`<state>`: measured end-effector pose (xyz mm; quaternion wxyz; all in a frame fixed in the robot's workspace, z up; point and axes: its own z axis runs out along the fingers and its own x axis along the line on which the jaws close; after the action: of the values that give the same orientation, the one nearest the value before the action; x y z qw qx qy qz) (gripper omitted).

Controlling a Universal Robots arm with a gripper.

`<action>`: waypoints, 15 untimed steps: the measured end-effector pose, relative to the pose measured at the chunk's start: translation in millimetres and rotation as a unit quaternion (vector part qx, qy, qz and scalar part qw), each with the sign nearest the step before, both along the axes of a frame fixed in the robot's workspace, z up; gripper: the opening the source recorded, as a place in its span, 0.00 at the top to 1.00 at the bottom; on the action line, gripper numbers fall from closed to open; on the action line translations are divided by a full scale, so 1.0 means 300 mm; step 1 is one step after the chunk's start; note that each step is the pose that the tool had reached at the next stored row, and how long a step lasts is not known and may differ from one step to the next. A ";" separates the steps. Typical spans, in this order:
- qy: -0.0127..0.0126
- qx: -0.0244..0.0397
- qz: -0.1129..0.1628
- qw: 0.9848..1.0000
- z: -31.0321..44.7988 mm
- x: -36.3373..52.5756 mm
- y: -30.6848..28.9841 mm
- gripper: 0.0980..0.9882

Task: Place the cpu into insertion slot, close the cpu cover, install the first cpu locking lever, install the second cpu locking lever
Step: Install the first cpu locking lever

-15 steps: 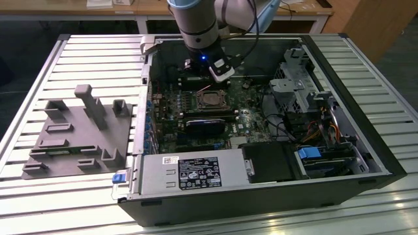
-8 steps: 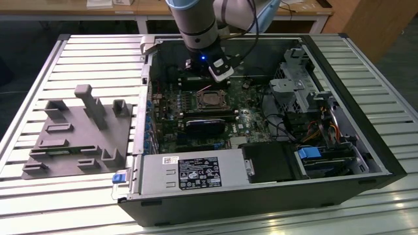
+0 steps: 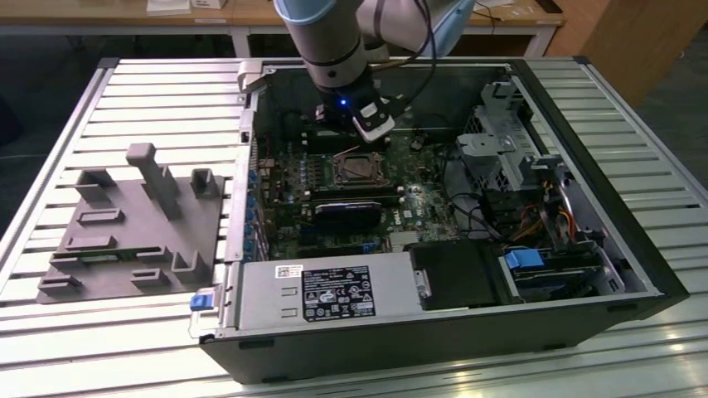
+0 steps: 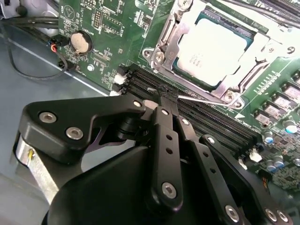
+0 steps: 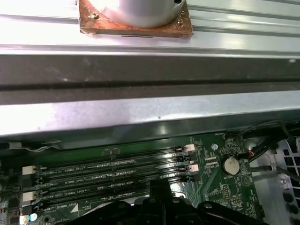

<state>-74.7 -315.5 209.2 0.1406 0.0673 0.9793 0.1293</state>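
Gripper hovering at the socket's edge, chip already sitting in place.
The gripper (image 4: 161, 104) is holding its fingers pressed together with nothing visibly between them, its tip just beside the thin lever (image 4: 201, 99); whether it is touching, I cannot tell. The chip (image 4: 213, 47) is lying in the socket (image 3: 356, 168) under the metal cover (image 4: 165, 43). If it is pushing off-line, the tip risks slipping off the springy lever and scraping the memory slots (image 4: 206, 124).

Insertion slot (image 3: 360, 168) is clear above; memory slots flank it.
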 end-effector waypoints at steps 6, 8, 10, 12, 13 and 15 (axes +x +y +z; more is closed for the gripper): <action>-0.001 0.000 -0.025 1.000 -0.016 -0.001 0.004 1.00; -0.001 0.000 -0.029 1.000 -0.018 -0.004 0.010 1.00; -0.001 0.000 -0.033 0.999 -0.020 -0.007 0.017 1.00; -0.001 0.000 -0.037 0.999 -0.022 -0.009 0.021 1.00; -0.001 0.000 -0.039 0.999 -0.023 -0.010 0.023 1.00; -0.001 0.000 -0.044 0.999 -0.025 -0.012 0.025 1.00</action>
<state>-78.4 -308.1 201.6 0.1472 0.1105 0.9752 0.1226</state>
